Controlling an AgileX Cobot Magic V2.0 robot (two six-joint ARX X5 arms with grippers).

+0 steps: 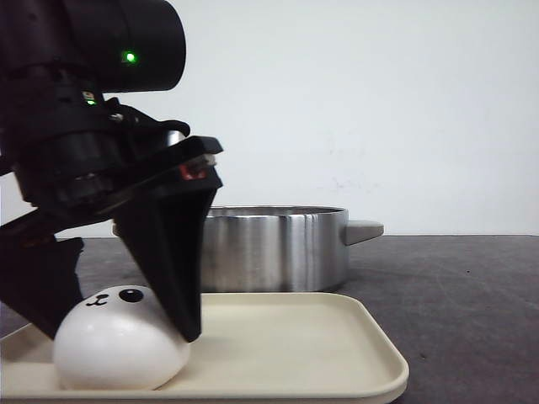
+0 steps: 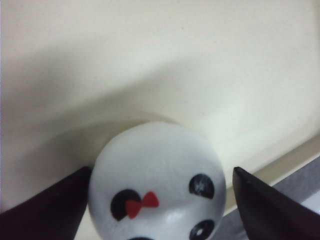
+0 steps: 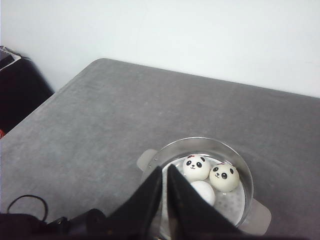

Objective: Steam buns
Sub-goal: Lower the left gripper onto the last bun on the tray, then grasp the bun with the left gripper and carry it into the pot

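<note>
The left gripper (image 1: pixel 118 316) has its jaws apart around one bun (image 1: pixel 118 341) on the tray (image 1: pixel 337 353). The right gripper (image 3: pixel 165 175), jaws together, hangs above the pot (image 3: pixel 240 170) holding three buns (image 3: pixel 222 177).

The bun (image 1: pixel 118 341) at lower left is showing glossy white with black eyes; the left wrist view is adding a red bow. The tray (image 1: pixel 337 353) is looking cream, the pot (image 1: pixel 274 248) brushed silver, the counter (image 1: pixel 455 286) dark grey, the left tool (image 1: pixel 118 316) black.
</note>
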